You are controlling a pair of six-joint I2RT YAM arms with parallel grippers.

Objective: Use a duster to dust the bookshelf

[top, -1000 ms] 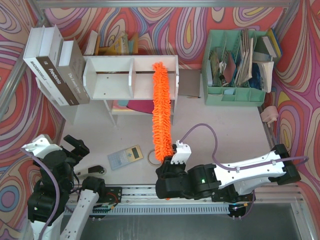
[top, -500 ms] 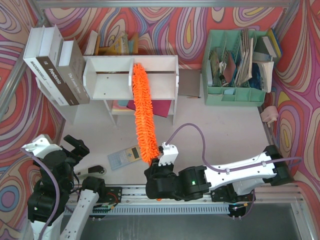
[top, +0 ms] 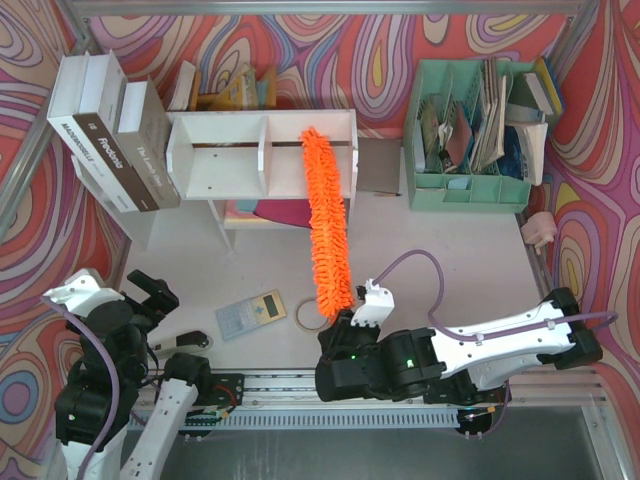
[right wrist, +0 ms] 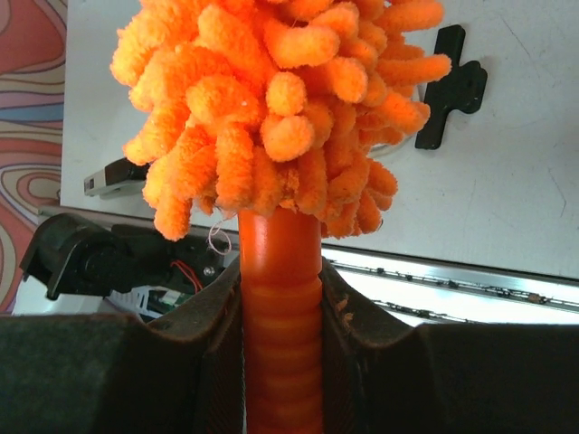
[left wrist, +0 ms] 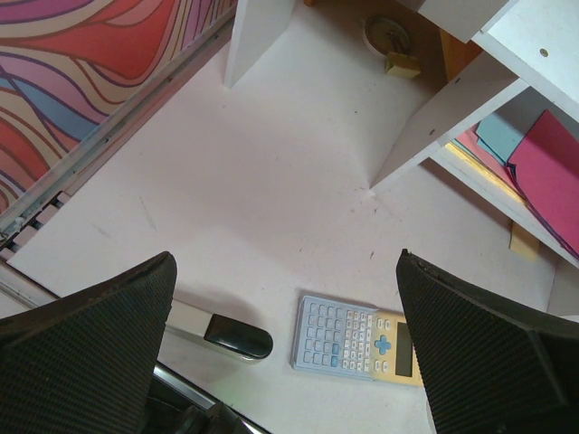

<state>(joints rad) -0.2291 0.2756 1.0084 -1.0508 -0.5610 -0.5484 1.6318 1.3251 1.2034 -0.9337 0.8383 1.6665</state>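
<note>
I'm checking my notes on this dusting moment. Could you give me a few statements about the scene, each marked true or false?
1. The right hand is shut on the handle of the duster. True.
2. The duster's tip is at the left half of the bookshelf. False: it is at the right half, right of the divider.
3. The left hand holds the calculator. False: that hand is open and empty, and the calculator lies on the table below it.
4. In the top view, the mint-green organizer stands to the right of the bookshelf. True.
</note>
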